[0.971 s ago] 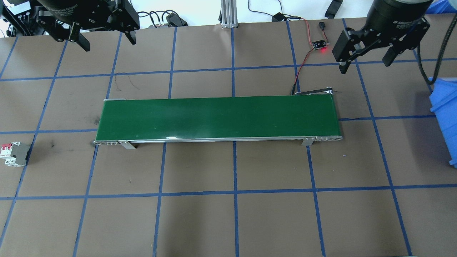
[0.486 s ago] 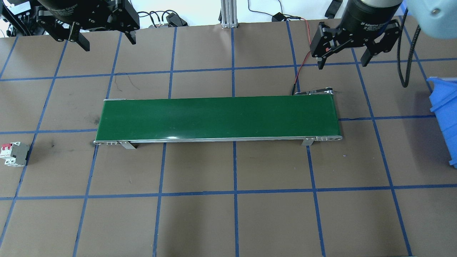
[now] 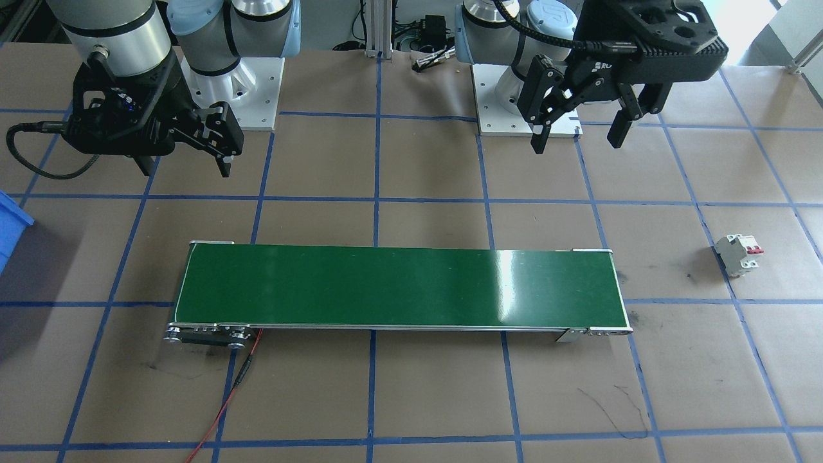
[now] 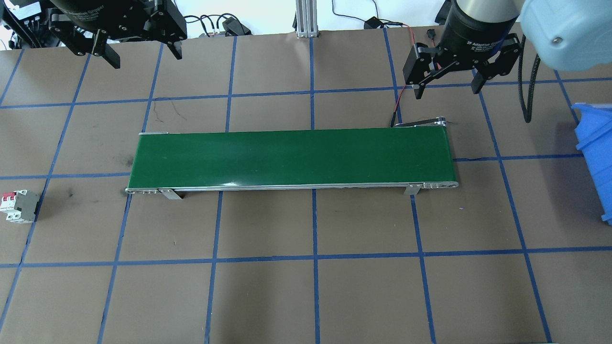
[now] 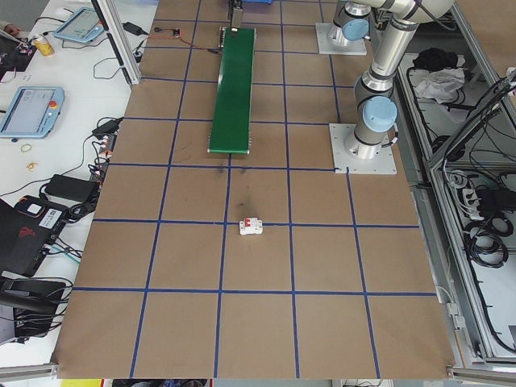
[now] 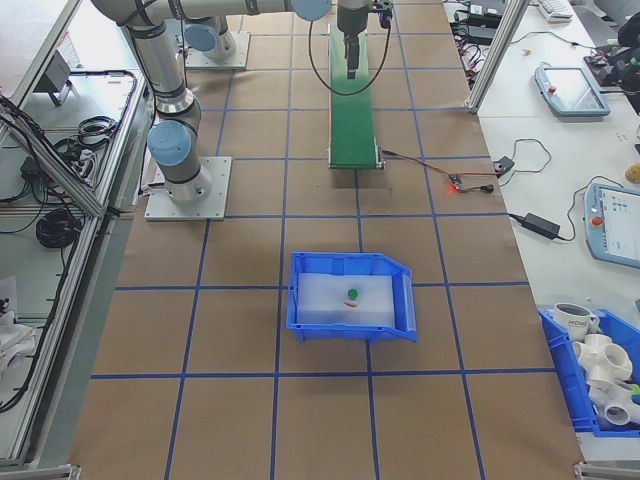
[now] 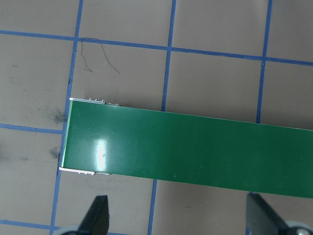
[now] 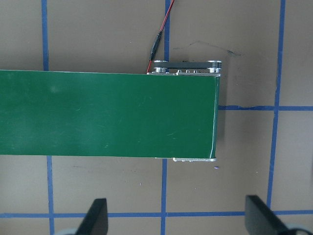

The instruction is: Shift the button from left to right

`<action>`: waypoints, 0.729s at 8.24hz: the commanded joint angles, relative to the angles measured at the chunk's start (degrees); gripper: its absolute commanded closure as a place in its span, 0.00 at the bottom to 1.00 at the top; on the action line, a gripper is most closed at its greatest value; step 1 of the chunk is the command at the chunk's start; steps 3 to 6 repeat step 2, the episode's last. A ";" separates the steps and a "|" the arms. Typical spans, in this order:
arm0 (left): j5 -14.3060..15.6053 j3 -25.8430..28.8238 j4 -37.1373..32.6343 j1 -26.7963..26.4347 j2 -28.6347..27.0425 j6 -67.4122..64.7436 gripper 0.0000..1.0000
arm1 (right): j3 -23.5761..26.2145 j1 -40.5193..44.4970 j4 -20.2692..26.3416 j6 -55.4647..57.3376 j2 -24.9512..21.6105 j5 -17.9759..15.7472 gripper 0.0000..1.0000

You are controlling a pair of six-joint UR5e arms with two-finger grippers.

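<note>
The button (image 6: 351,295) is lying in the blue bin (image 6: 300,322), well apart from both grippers. The left gripper (image 4: 140,52) and right gripper (image 4: 447,82) are hovering with jaws apart, holding nothing.

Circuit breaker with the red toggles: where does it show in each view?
Exterior front-facing: circuit breaker right of the green conveyor belt, beyond its end.
Overhead exterior: breaker at the left edge, left of the belt.
Exterior left: breaker near centre, closer to the camera than the belt.
Exterior right: not visible.
Left and right wrist views: not in them.
Shared landmark: the belt.
</note>
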 commanded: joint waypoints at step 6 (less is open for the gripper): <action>0.00 0.00 0.00 0.07 0.00 -0.09 0.00 | -0.03 -0.02 -0.14 -1.27 0.06 -0.97 0.00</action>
